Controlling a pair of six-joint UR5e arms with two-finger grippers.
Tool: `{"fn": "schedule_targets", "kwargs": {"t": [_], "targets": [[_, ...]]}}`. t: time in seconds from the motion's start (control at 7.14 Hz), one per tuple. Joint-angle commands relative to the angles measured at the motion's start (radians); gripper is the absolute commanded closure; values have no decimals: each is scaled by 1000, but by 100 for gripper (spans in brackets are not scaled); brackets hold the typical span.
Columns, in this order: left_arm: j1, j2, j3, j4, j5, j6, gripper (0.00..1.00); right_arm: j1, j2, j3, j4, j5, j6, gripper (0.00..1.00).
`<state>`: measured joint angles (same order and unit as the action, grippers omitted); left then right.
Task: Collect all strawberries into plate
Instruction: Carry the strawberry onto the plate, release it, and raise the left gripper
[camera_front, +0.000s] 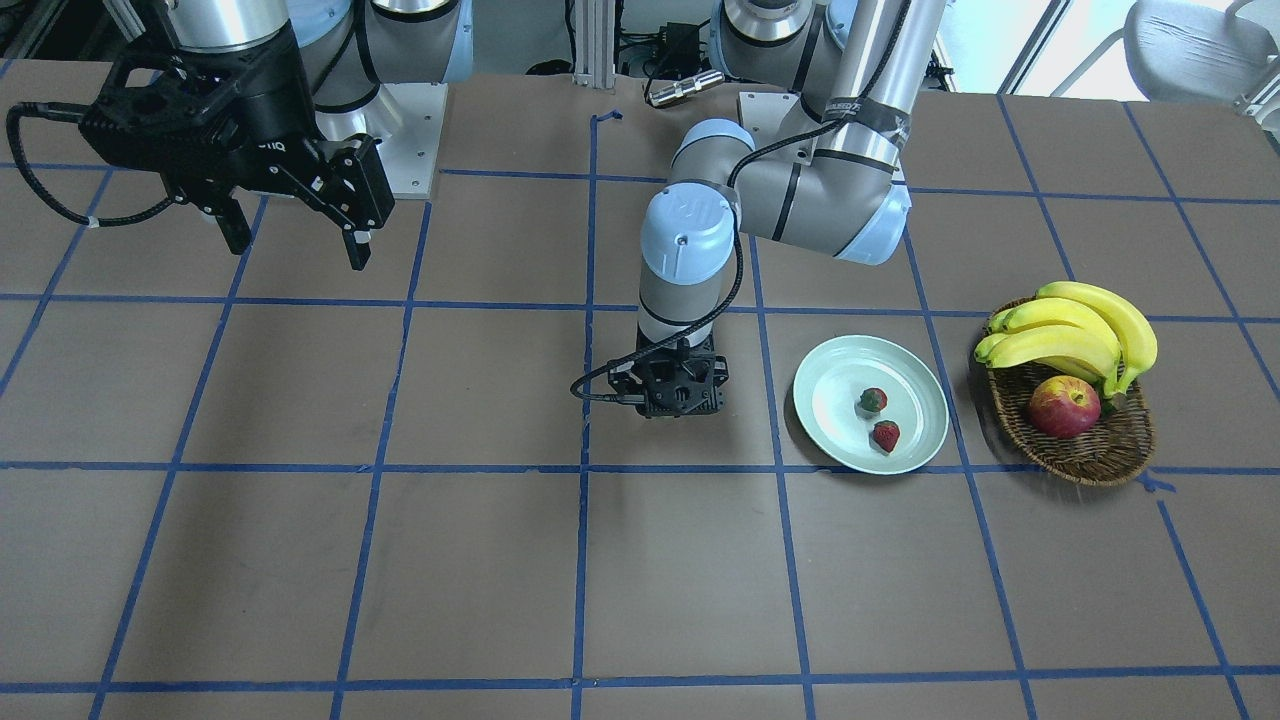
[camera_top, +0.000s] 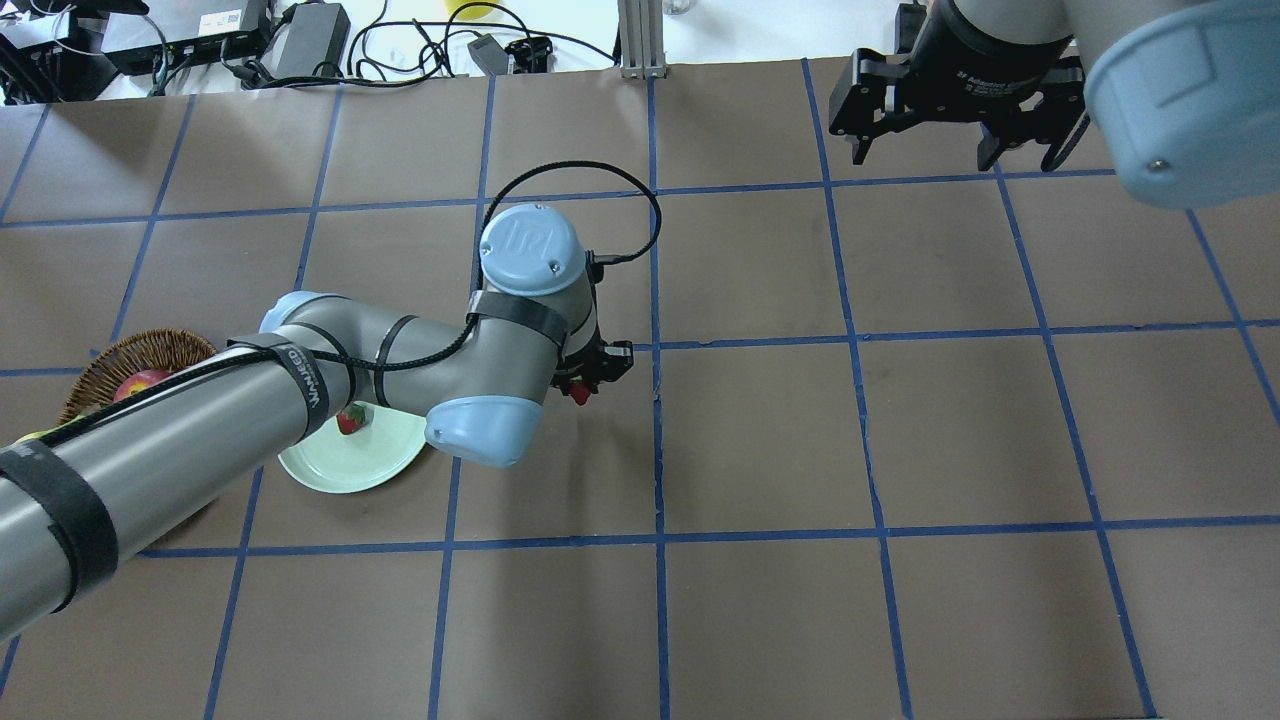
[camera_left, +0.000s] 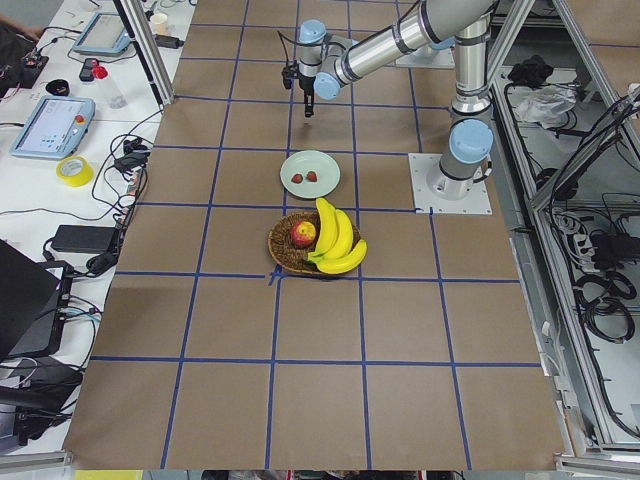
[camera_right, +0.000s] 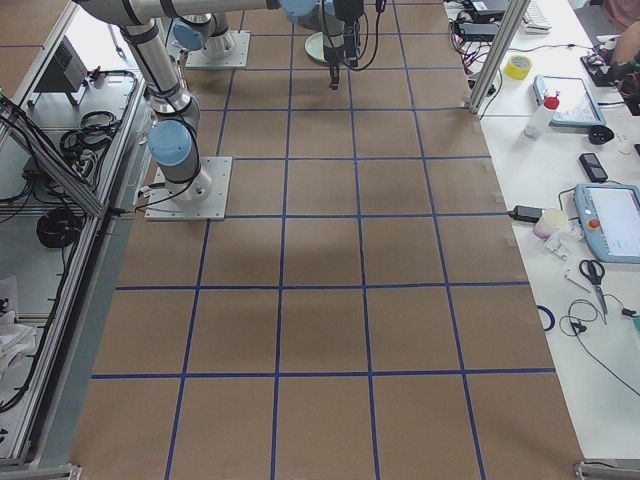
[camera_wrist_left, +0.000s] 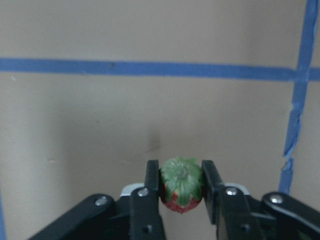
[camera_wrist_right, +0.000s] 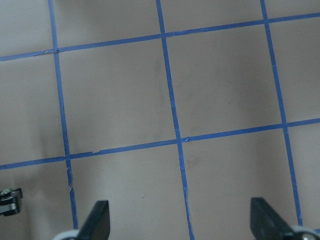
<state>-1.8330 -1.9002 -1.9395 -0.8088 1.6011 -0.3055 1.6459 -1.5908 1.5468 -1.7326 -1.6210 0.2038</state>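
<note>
Two strawberries (camera_front: 886, 436) lie close together on the plate (camera_front: 830, 385), which sits on the bench (camera_front: 400, 560) just to the left of the left hand (camera_wrist_left: 181, 170). That hand is clenched on the third strawberry (camera_wrist_left: 181, 187), green top toward the wrist, over bare bench. Well off to its right, the right hand (camera_front: 300, 252) hangs released, fingers spread wide.

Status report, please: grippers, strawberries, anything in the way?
Left gripper shut on third strawberry, away from plate. Right gripper open, holding nothing. Two strawberries on plate. Nothing seen between held strawberry and plate.
</note>
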Motion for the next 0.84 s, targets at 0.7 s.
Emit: {"fn": "schedule_targets", "kwargs": {"t": [0.7], "targets": [[439,80,-96,-91,-26,618,100,-3,3,-48,240,69,12,0]]}}
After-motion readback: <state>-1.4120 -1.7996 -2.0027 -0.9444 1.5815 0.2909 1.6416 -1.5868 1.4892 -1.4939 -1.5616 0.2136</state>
